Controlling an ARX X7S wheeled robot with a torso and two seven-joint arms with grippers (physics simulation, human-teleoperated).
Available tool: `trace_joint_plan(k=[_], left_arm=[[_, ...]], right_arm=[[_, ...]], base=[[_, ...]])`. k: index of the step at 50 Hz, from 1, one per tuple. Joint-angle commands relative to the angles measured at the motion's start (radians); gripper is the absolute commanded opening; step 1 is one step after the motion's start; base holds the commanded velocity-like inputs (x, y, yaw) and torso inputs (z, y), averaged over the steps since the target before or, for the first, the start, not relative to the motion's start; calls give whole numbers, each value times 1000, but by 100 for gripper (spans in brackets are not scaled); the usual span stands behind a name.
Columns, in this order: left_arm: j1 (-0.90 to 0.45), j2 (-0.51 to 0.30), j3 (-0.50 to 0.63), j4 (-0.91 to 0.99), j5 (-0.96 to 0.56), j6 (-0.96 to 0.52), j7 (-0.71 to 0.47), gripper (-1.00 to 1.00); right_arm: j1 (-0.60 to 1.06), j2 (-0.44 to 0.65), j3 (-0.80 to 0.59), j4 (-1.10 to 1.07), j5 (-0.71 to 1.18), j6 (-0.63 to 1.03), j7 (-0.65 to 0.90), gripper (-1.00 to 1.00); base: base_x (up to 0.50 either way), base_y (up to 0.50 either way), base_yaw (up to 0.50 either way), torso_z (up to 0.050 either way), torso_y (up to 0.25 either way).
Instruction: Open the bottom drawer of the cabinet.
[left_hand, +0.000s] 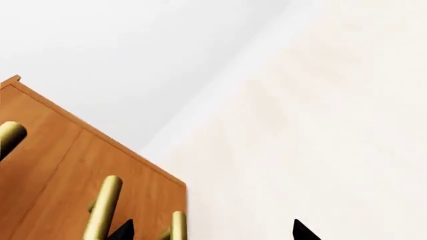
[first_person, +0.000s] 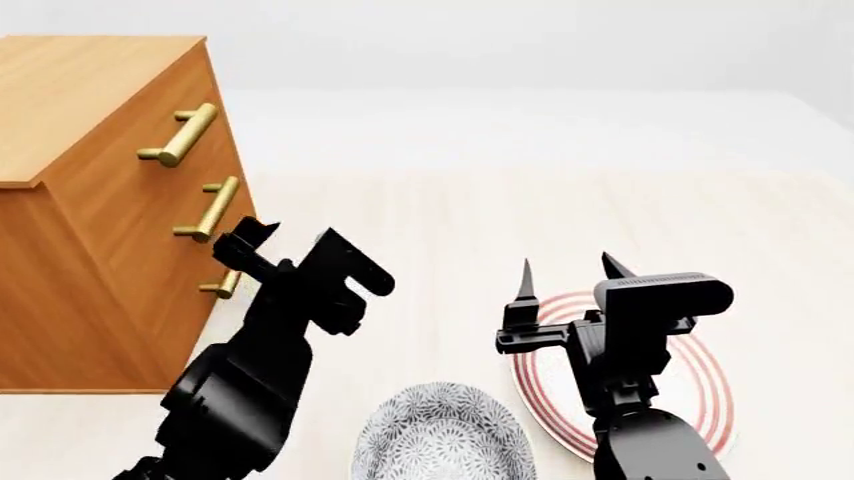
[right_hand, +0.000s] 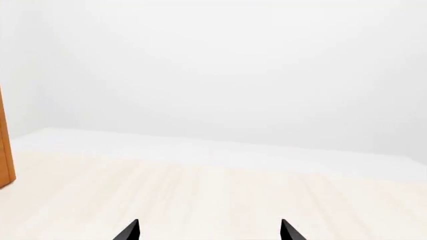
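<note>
The cabinet (first_person: 94, 110) stands at the left of the head view, with three brass bar handles down its front. The bottom drawer (first_person: 174, 320) looks flush with the front, its handle (first_person: 224, 285) just left of my left gripper (first_person: 296, 250). In the left wrist view that handle (left_hand: 177, 227) lies between the open fingertips of the left gripper (left_hand: 212, 232), close to one of them and untouched. My right gripper (first_person: 569, 268) stands open and empty above the plate, with only bare table between its fingertips in the right wrist view (right_hand: 208, 231).
A patterned grey bowl (first_person: 441, 435) sits near the front edge between the arms. A red-ringed white plate (first_person: 707, 400) lies under the right arm. The pale table runs back to a white wall. The cabinet's edge (right_hand: 5, 150) shows in the right wrist view.
</note>
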Motion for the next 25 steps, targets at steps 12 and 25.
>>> trace_joint_plan(k=[12, 25], left_arm=[[-84, 47, 130, -363, 60, 113, -30, 100], [-146, 116, 176, -672, 82, 231, -79, 100]], right_arm=[[-1, 9, 0, 7, 16, -10, 11, 100], [3, 13, 0, 0, 26, -7, 19, 100]], base=[[0, 0, 0, 0, 0], [0, 0, 0, 0, 0]])
